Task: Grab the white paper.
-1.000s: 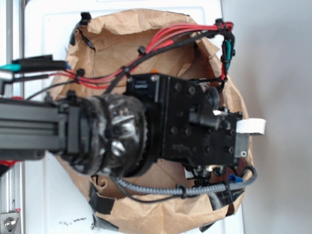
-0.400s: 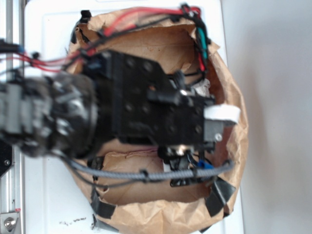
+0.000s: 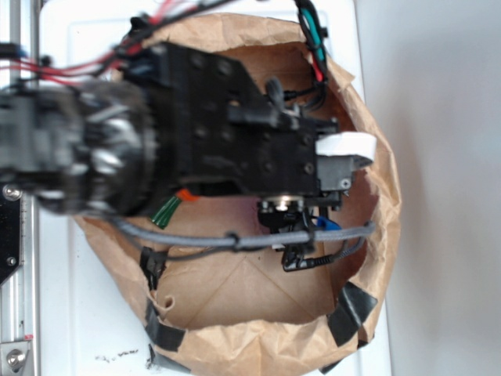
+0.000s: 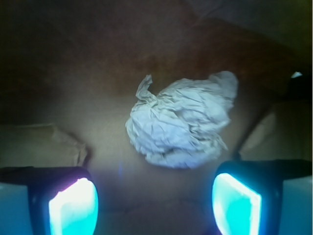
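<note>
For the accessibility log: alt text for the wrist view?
A crumpled white paper lies on the brown bag floor, centered ahead of the gripper. The open jaws frame the bottom corners, not touching it.

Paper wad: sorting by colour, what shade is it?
Off-white, greyish and wrinkled; the paper wad shows best in the wrist view.

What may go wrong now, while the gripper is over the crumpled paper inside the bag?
1. In the wrist view the white paper lies ahead of the open gripper, not between its fingers; closing now would probably miss it.
2. The wad sits on the brown bag; descending too far might pinch the floor instead.
3. The grey cable hangs near the bag's wall and may snag.
</note>
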{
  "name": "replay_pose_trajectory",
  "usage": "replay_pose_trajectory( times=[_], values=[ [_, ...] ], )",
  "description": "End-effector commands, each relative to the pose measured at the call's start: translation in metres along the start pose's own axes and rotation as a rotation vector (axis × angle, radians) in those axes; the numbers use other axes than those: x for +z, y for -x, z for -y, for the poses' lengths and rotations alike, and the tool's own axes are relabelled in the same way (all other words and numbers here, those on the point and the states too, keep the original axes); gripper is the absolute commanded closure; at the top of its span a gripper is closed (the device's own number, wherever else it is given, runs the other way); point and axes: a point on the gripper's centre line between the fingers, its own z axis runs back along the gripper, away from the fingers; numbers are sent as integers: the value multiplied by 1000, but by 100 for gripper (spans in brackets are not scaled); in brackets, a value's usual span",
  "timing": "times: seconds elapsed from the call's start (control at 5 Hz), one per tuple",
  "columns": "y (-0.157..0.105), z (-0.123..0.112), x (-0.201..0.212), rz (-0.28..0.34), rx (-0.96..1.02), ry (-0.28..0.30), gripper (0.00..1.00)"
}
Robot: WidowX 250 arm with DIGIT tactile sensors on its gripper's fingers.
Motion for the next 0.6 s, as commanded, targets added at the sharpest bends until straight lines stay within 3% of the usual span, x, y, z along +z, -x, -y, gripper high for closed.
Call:
replay_pose_trajectory(
  times=[0.0,0.2,0.4],
  values=[
    [-28,8,-3,28,22,-3,0],
    [-39,19,-22,4,33,-6,0],
    [-45,27,-37,11,32,-71,0]
  ],
)
